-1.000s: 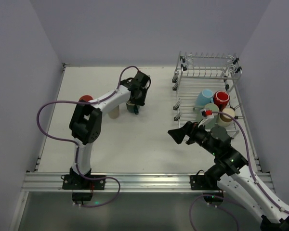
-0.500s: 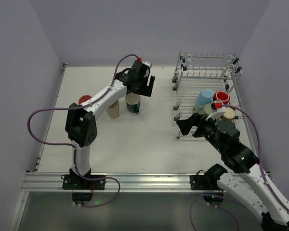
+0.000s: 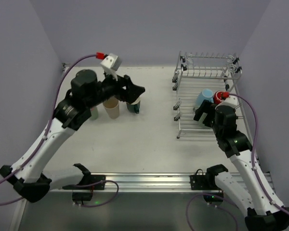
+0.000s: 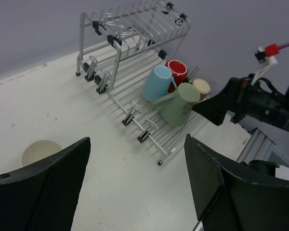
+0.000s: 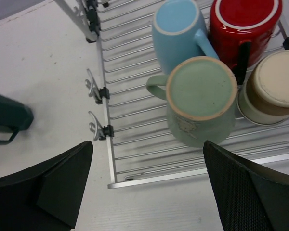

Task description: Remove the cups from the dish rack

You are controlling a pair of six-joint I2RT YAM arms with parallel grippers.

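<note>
The silver wire dish rack (image 3: 185, 79) stands at the far right. On its lower tier lie a light blue cup (image 5: 176, 31), a red cup (image 5: 243, 24), a sage green mug (image 5: 201, 98) and a beige cup (image 5: 272, 86). My right gripper (image 5: 147, 187) is open and empty, hovering over the rack's front edge just short of the green mug; the top view shows it there too (image 3: 201, 111). My left gripper (image 3: 135, 91) is open and empty, raised above a tan cup (image 3: 111, 108) and a dark teal cup (image 3: 133, 106) on the table. The left wrist view looks across at the rack (image 4: 135, 62).
A cream-lined cup (image 4: 40, 151) stands on the table below the left gripper. The left arm (image 3: 62, 120) crosses the table's left side. An aluminium rail (image 3: 144, 180) runs along the near edge. Grey walls close in both sides.
My left gripper has lifted away from the cups on the table and the arm has swung up and back. My right gripper has moved right, to over the rack's front.
</note>
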